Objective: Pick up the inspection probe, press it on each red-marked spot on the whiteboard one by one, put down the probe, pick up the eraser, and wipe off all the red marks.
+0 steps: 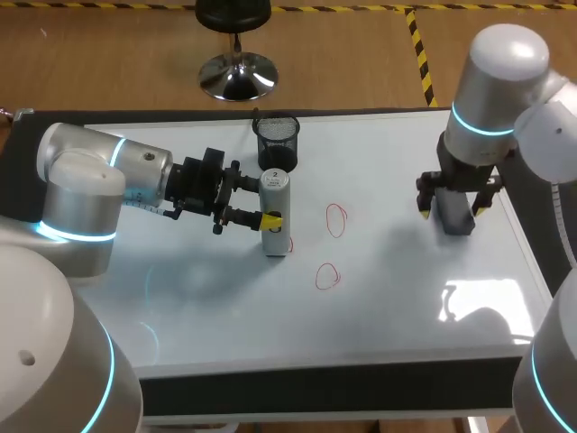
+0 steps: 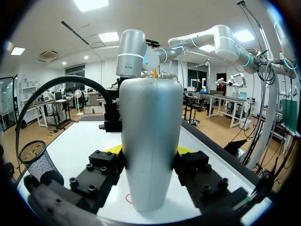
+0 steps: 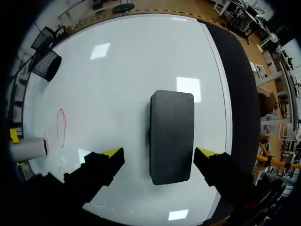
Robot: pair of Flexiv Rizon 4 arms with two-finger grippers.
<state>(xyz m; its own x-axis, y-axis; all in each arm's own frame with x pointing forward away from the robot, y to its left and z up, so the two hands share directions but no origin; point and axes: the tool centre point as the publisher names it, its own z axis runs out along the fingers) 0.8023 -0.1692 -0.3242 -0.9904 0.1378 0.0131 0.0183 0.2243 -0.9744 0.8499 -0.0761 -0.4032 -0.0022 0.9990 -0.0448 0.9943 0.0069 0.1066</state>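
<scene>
The silver inspection probe [image 1: 275, 216] stands upright on the whiteboard [image 1: 388, 280]. My left gripper [image 1: 270, 221] is shut on it from both sides. In the left wrist view the probe [image 2: 150, 141] fills the space between the yellow-tipped fingers [image 2: 113, 149], and its foot rests on a red mark [image 2: 128, 198]. Two more red rings [image 1: 335, 219] [image 1: 326, 276] lie to its right. The dark eraser [image 1: 455, 216] lies flat near the board's right side. My right gripper [image 1: 451, 210] hangs open above it. In the right wrist view the eraser [image 3: 171, 136] lies between the spread fingertips [image 3: 113, 151], untouched.
A black mesh cup [image 1: 277, 142] stands at the back of the board, just behind the probe, and also appears in the wrist views as the cup [image 2: 40, 162] and the cup [image 3: 49, 65]. A black strip [image 1: 315, 388] runs along the board's front edge.
</scene>
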